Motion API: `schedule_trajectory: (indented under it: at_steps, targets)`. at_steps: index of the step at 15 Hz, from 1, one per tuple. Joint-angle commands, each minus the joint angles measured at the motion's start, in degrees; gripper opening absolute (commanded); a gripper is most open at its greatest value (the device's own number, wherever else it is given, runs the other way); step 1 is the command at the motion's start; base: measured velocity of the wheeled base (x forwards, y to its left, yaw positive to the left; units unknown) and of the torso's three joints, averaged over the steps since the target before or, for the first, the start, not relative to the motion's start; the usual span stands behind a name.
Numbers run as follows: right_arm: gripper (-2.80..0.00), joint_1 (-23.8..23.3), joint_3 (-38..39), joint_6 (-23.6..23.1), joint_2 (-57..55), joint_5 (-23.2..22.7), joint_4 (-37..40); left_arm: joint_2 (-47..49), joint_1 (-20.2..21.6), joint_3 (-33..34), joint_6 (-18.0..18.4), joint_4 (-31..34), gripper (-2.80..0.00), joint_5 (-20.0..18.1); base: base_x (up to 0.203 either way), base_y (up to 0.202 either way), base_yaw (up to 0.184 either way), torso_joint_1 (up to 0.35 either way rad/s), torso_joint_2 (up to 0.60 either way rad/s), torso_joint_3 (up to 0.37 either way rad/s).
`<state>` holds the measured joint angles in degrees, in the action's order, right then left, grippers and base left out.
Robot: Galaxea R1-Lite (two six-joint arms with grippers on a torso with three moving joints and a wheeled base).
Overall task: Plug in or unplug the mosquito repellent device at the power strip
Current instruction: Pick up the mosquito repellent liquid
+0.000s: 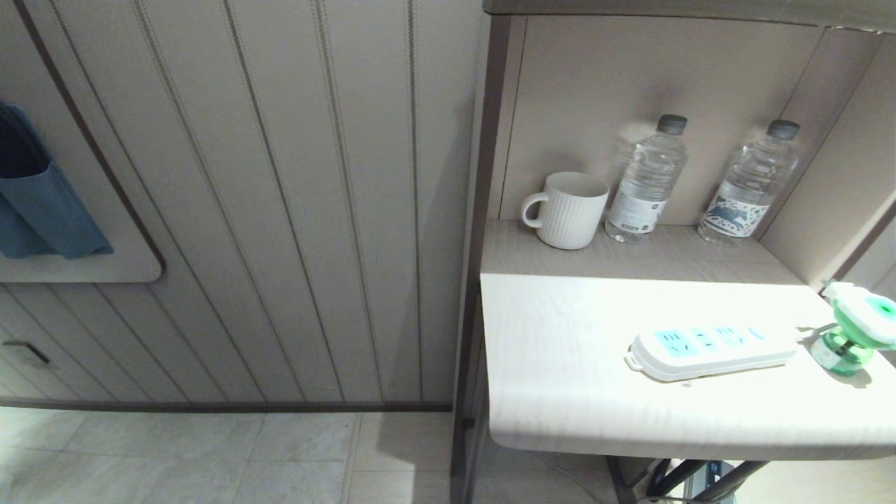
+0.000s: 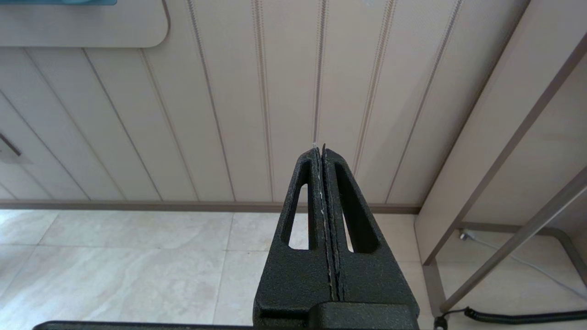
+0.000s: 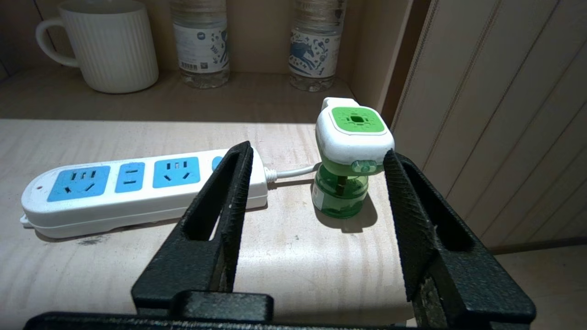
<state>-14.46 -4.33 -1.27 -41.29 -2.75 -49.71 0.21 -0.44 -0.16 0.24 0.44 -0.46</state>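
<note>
The mosquito repellent device stands upright on its green bottle, white head on top, at the table's right end. It is not plugged in. The white power strip lies flat beside it, its blue sockets bare and its cord running towards the device. My right gripper is open and empty, just short of the device, which shows in the gap close to one fingertip. My left gripper is shut on nothing, parked low over the floor, facing the panelled wall. Neither arm shows in the head view.
A white ribbed mug and two clear water bottles stand on the shelf behind the table. A panelled wall rises just right of the device. Metal legs and a cable are under the table.
</note>
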Motion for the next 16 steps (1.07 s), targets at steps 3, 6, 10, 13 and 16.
schedule_trajectory:
  at_steps: [3,6,10,13,16]
  targets:
    - [0.0,0.79,0.8,0.17,1.79,-1.29,-1.68,-0.03,0.0,0.05,0.02,0.0,-2.8,0.02,0.0,0.0,0.0,0.0,0.0,0.0]
    - [0.0,0.49,1.29,0.38,-0.13,-3.04,-2.84,-0.03,0.0,-0.02,0.02,0.0,-2.8,0.02,0.0,0.0,0.0,0.0,0.0,0.0]
    - [0.0,0.32,-0.62,0.94,-5.92,-2.82,-2.91,-0.03,0.0,-0.02,0.02,0.0,-2.8,0.02,0.0,0.0,0.0,0.0,0.0,0.0]
    - [0.0,0.09,-0.62,0.97,-9.17,-2.87,-5.52,-0.03,0.0,0.02,0.02,0.0,-2.8,0.02,0.0,0.0,0.0,0.0,0.0,0.0]
    - [0.0,-1.08,-0.67,2.23,-13.75,-2.94,-10.24,-0.03,0.0,-0.02,0.02,0.0,-2.8,0.02,0.0,0.0,0.0,0.0,0.0,0.0]
